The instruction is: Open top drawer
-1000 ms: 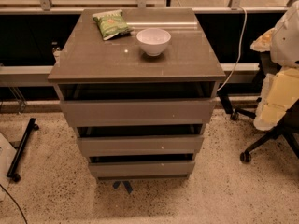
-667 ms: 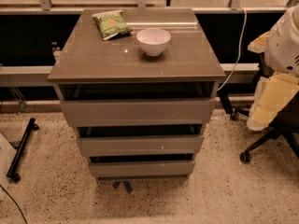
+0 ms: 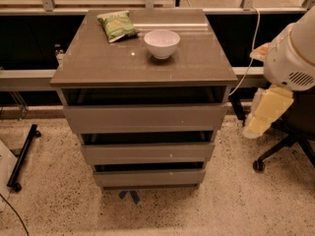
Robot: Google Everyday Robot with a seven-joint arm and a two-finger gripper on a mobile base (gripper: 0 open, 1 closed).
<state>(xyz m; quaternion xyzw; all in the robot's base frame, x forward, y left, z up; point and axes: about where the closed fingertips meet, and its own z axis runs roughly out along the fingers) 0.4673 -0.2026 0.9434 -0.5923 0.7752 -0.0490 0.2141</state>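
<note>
The top drawer (image 3: pixel 145 117) is the widest of three grey-brown handleless fronts in a low cabinet at the middle of the camera view. Its front panel sits flush under the cabinet top, with a dark gap above it. My gripper (image 3: pixel 266 116) is the cream-yellow part hanging below the white arm housing (image 3: pixel 293 58) at the right. It hovers to the right of the cabinet, about level with the top drawer, and touches nothing.
A white bowl (image 3: pixel 161 43) and a green snack bag (image 3: pixel 117 25) lie on the cabinet top (image 3: pixel 98 63). Two narrower drawers (image 3: pixel 147 152) sit below the top one. An office chair base (image 3: pixel 280 151) stands right, a black stand leg (image 3: pixel 22 156) left, on speckled floor.
My arm and gripper have moved left and slightly down, closer to the cabinet's right side. The drawers, bowl and bag have not moved.
</note>
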